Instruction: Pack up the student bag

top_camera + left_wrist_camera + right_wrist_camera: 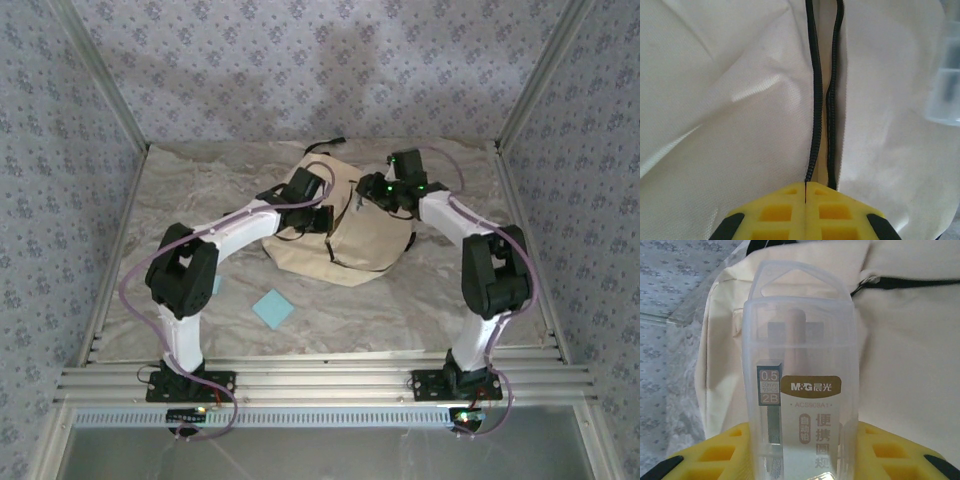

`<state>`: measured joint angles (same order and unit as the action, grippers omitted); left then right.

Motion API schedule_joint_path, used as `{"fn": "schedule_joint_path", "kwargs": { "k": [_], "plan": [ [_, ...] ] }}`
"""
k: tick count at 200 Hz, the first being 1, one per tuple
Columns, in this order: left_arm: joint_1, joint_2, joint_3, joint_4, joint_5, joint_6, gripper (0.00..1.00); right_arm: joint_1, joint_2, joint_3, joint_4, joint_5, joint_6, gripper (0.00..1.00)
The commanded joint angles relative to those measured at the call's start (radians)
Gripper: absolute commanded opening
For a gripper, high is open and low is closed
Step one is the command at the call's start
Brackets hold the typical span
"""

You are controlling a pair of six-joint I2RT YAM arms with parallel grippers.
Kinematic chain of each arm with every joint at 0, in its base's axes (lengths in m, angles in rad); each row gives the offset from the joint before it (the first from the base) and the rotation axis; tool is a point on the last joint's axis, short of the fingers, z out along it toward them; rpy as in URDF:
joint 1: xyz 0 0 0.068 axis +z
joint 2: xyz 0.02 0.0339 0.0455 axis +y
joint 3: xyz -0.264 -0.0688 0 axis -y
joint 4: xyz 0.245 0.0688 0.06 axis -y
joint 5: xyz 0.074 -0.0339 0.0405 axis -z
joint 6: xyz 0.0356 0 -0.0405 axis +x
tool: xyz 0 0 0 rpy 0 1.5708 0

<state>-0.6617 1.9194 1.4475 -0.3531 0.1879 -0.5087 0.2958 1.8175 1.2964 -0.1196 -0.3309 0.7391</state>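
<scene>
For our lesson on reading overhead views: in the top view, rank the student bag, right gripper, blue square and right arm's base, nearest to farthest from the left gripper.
1. student bag, gripped by the left gripper.
2. right gripper, to the right, holding a clear case.
3. blue square, on the table toward the near edge.
4. right arm's base, near right edge.
</scene>
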Motion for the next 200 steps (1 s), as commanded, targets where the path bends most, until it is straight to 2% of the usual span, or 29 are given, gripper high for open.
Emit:
{"fn": "schedule_joint_path", "kwargs": {
  "k": [1, 18, 45, 81, 106, 148, 171, 200],
  "plan": [
    [-0.012, -0.003, 0.001, 0.053, 0.022, -0.036, 0.00, 0.036, 0.063, 0.008, 0.136, -0.015, 0.127, 0.39],
    [-0.012, -0.005, 0.005, 0.065, 0.015, -0.043, 0.00, 0.062, 0.093, 0.015, 0.185, -0.006, 0.173, 0.39],
    [-0.009, -0.015, 0.017, 0.069, -0.019, -0.050, 0.00, 0.088, 0.129, 0.012, 0.156, 0.033, 0.187, 0.39],
    [0.009, -0.025, 0.035, 0.092, -0.044, -0.077, 0.00, 0.088, 0.101, -0.137, 0.222, 0.072, 0.263, 0.39],
    [0.020, -0.025, 0.047, 0.122, -0.024, -0.103, 0.00, 0.103, 0.079, -0.167, 0.204, 0.108, 0.277, 0.39],
    [0.016, -0.034, 0.064, 0.153, 0.034, -0.112, 0.00, 0.129, 0.145, -0.113, 0.226, 0.042, 0.312, 0.39],
    [0.009, -0.033, 0.047, 0.161, 0.045, -0.123, 0.00, 0.145, 0.151, -0.078, 0.282, -0.003, 0.385, 0.39],
    [0.008, -0.036, -0.005, 0.183, 0.059, -0.145, 0.00, 0.141, 0.077, -0.139, 0.300, 0.045, 0.432, 0.44]
  ]
}}
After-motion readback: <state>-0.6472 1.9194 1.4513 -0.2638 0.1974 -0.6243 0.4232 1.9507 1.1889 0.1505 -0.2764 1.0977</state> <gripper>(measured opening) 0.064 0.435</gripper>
